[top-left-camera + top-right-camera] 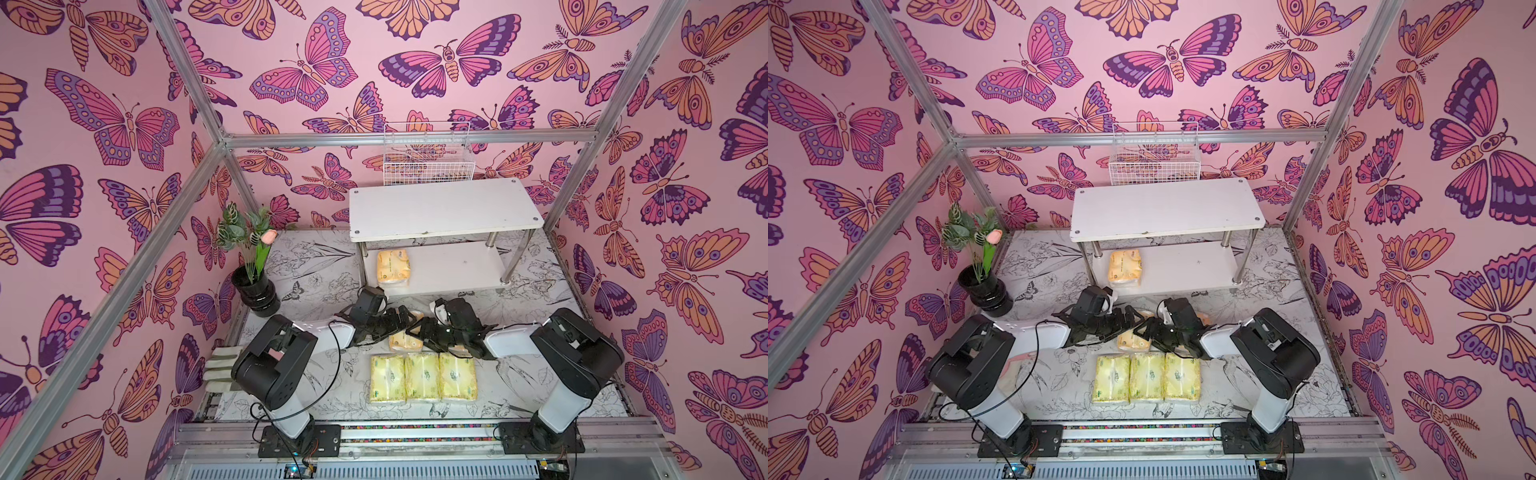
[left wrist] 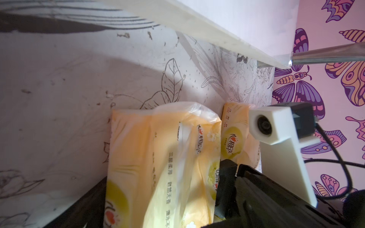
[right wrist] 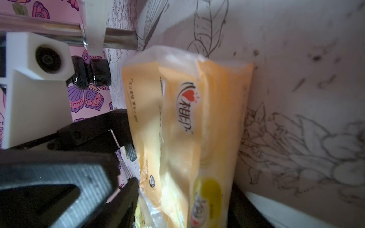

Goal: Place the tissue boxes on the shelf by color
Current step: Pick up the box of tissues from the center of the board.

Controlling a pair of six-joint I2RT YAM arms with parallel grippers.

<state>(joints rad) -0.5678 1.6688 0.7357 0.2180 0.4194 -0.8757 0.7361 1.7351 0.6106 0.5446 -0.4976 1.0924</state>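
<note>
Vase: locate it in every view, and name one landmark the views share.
Both top views: the vase stands left of the shelf, holding flowers.
Left wrist: not in it.
Right wrist: a glossy black shape just past the left arm's white camera mount.
Shared landmark: the shelf, whose white board and chrome leg also show in the left wrist and right wrist views.

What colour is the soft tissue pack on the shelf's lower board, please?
Orange-yellow plastic-wrapped tissue pack, clearest in a top view.
</note>
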